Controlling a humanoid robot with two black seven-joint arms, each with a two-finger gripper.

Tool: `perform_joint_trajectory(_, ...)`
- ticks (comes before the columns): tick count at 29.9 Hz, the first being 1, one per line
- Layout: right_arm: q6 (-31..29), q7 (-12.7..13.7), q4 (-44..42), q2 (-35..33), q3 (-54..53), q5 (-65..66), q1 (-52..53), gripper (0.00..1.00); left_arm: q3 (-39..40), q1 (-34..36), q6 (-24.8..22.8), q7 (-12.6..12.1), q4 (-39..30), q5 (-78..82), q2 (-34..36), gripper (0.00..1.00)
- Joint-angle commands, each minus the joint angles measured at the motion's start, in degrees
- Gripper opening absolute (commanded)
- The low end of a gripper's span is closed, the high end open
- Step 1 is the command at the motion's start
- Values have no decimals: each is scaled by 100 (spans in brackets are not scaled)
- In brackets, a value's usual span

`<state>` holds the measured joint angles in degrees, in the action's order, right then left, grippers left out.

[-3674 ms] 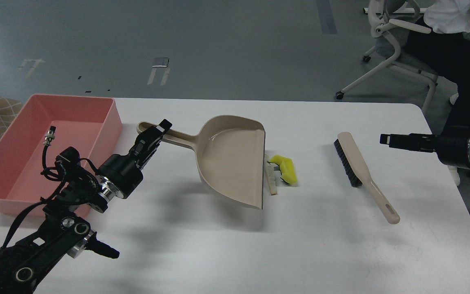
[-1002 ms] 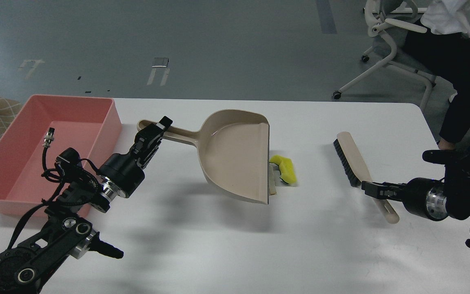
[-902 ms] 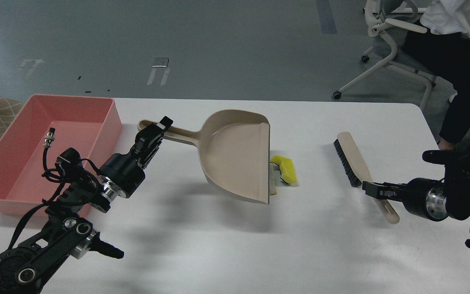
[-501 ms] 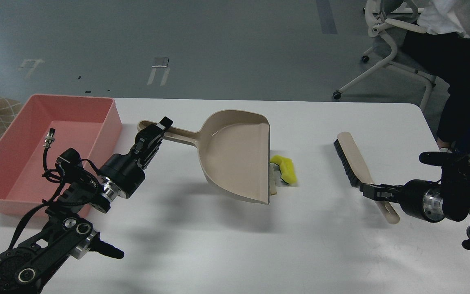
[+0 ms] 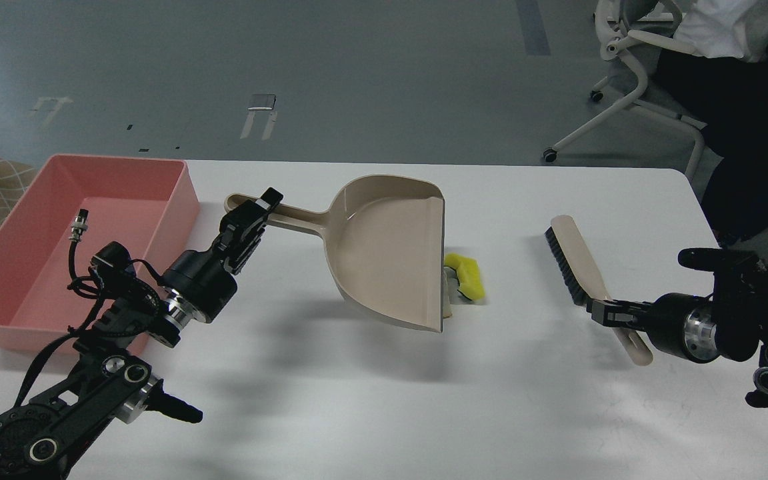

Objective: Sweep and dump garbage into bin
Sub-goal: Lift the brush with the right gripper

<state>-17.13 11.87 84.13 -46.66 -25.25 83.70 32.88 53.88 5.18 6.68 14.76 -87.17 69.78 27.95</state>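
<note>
My left gripper is shut on the long handle of the beige dustpan and holds the pan tilted, its open lip just above the table. The garbage lies right at that lip: a yellow chunk with a dark green layer and a pale beige piece mostly hidden behind the lip. The beige black-bristled brush lies to the right. My right gripper is at the brush's handle; its fingers look dark and I cannot tell them apart. The salmon-pink bin stands at the far left.
The white table ends just past the brush on the right. An office chair and a seated person in dark clothes are beyond the right back corner. My left arm's cables hang over the bin's near side.
My right arm has come down from mid-air to the brush's handle and crept slightly left. The dustpan has shifted right, covering most of the beige piece.
</note>
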Motion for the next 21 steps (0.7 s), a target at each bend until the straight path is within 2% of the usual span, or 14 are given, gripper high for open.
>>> perform_joint_trajectory(1, -1, -1, 7, -18, -6, -3, -1, 40, -1, 1, 0, 1, -2, 0, 0, 3)
perform_joint_trajectory(2, -1, -1, 7, -18, -6, -3, -1, 40, -1, 1, 0, 1, -2, 0, 0, 3)
perform_joint_trajectory(4, -27, -1, 7, -36, -6, -11, -1, 29, -1, 1, 0, 1, -2, 0, 0, 3)
perform_joint_trajectory(6, -53, -1, -2, -45, 3, -20, -1, 12, -1, 1, 0, 1, -2, 0, 9, 3)
perform_joint_trajectory(9, -53, -9, -2, -36, 20, -20, -18, 0, -1, -8, 0, 1, -2, 0, 9, 3)
perform_joint_trajectory(21, -18, -132, 182, -238, -357, -274, -80, 2, 17, -157, 18, -8, -63, 9, 62, 3)
